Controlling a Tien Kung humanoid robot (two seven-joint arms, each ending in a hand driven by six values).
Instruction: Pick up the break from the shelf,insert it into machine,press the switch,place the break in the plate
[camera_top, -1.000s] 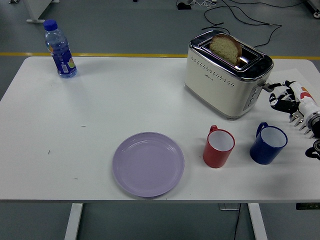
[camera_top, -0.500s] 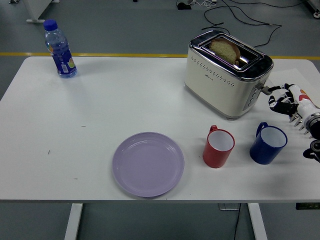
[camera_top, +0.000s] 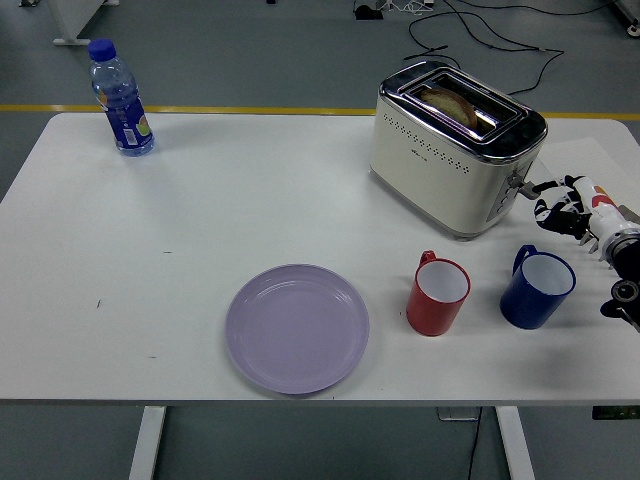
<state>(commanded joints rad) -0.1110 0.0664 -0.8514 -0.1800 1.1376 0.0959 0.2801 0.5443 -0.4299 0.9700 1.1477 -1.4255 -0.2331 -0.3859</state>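
From the head view I see the bread (camera_top: 447, 100) sunk low in the toaster (camera_top: 455, 150), in the slot nearer the front side. Only its browned top crust shows above the chrome rim, lying along the slot. The toaster is cream with a shiny top and stands on the far right part of the tabletop (camera_top: 200, 220), turned at an angle.

My right hand (camera_top: 565, 205) reaches in from the right edge, just beside the toaster's right end face. One of its fingers (camera_top: 540, 186) stretches toward the lever there and looks to be touching it; the others are loosely curled and grasp nothing.

A blue mug (camera_top: 537, 288) sits in front of that hand, a red mug (camera_top: 437, 294) just left of it. The lilac plate (camera_top: 296, 327) lies bare near the front edge, well apart from the toaster. A water bottle (camera_top: 119, 98) stands upright at the far left corner.
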